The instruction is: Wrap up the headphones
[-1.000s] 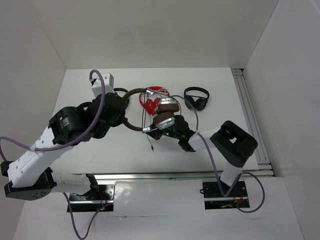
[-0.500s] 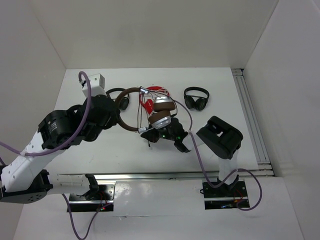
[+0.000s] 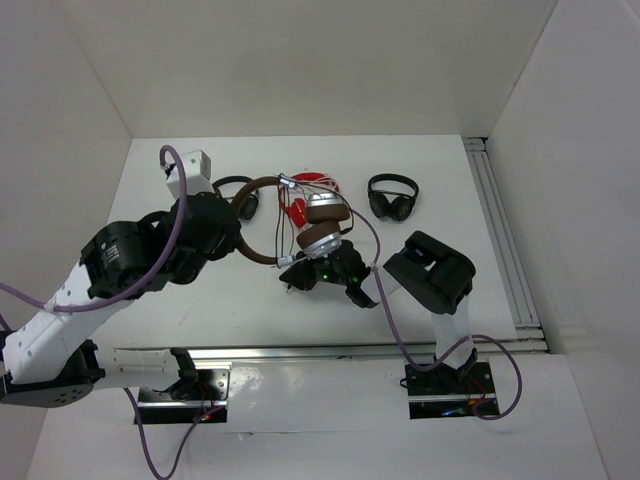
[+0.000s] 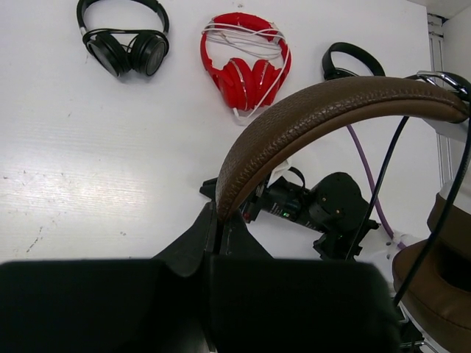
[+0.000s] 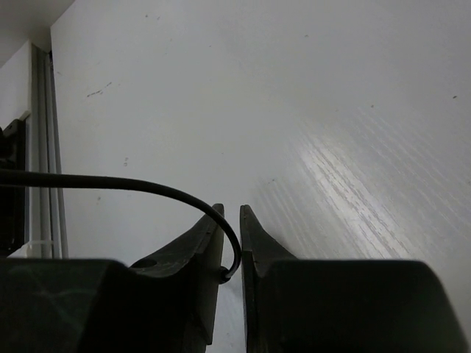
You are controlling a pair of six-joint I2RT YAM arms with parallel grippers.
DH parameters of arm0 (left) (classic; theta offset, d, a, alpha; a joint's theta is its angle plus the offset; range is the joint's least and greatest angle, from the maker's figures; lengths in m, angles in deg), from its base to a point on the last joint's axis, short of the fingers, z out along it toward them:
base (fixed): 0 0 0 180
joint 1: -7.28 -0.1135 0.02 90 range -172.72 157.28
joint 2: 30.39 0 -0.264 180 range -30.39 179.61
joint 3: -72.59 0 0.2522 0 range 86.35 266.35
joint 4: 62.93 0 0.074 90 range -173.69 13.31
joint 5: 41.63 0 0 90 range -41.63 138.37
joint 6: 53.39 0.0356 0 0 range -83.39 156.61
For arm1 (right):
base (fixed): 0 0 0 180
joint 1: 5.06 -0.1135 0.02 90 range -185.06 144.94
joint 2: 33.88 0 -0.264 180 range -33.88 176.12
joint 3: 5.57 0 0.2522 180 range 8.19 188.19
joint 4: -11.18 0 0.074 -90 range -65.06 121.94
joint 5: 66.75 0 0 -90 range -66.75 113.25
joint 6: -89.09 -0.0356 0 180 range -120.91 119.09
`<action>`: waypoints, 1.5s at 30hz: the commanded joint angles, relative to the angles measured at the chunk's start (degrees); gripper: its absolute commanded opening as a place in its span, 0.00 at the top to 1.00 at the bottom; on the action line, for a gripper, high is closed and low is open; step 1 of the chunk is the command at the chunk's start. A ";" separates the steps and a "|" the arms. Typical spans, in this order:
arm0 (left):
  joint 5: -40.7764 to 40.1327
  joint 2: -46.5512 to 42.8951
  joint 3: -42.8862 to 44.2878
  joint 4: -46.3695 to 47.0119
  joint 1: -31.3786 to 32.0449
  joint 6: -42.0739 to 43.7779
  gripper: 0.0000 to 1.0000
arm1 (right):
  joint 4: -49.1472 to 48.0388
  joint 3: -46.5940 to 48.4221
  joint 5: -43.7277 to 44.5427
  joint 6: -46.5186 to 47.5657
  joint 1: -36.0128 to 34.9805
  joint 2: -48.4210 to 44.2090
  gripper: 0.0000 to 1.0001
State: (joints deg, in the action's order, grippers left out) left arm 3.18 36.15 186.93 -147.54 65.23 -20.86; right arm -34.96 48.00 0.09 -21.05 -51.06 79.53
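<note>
The headphones hang above the table: the brown headband (image 3: 262, 183) arcs left and the silver-and-brown ear cups (image 3: 324, 226) sit stacked at the middle. My left gripper (image 3: 238, 234) is shut on the headband; in the left wrist view the headband (image 4: 316, 118) runs down between its closed jaws (image 4: 218, 222). The thin black cable (image 3: 286, 232) drops from the cups to my right gripper (image 3: 294, 279), low near the table. In the right wrist view the cable (image 5: 110, 182) loops in between the nearly closed fingers of the right gripper (image 5: 230, 220), which is slightly open around it.
A red pair with white cord (image 4: 246, 66) lies behind the held headphones. One black pair (image 3: 392, 197) lies at the back right, another (image 3: 238, 193) at the back left beside the headband. A metal rail (image 3: 500, 240) runs along the table's right edge.
My right gripper has moved down under the ear cups with the cable, its arm folding in. My left arm has drawn back left, carrying the headband; the headphones turned slightly.
</note>
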 commanded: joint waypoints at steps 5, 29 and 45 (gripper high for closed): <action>-1.74 -1.42 0.41 3.61 0.23 -3.08 1.00 | -6.28 -0.35 0.74 0.01 -1.99 0.24 0.82; 3.43 -0.19 -6.26 10.46 -19.17 0.95 1.00 | 9.69 -10.63 25.42 3.43 -26.32 -22.59 1.00; 17.49 5.18 -20.58 24.61 -37.04 12.91 1.00 | 45.12 5.35 54.09 13.02 -52.79 -40.46 1.00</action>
State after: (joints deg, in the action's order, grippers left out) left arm 20.08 42.03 167.30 -133.66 29.19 -9.49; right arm 1.28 48.04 48.70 -11.47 -100.85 40.51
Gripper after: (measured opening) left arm 0.049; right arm 0.023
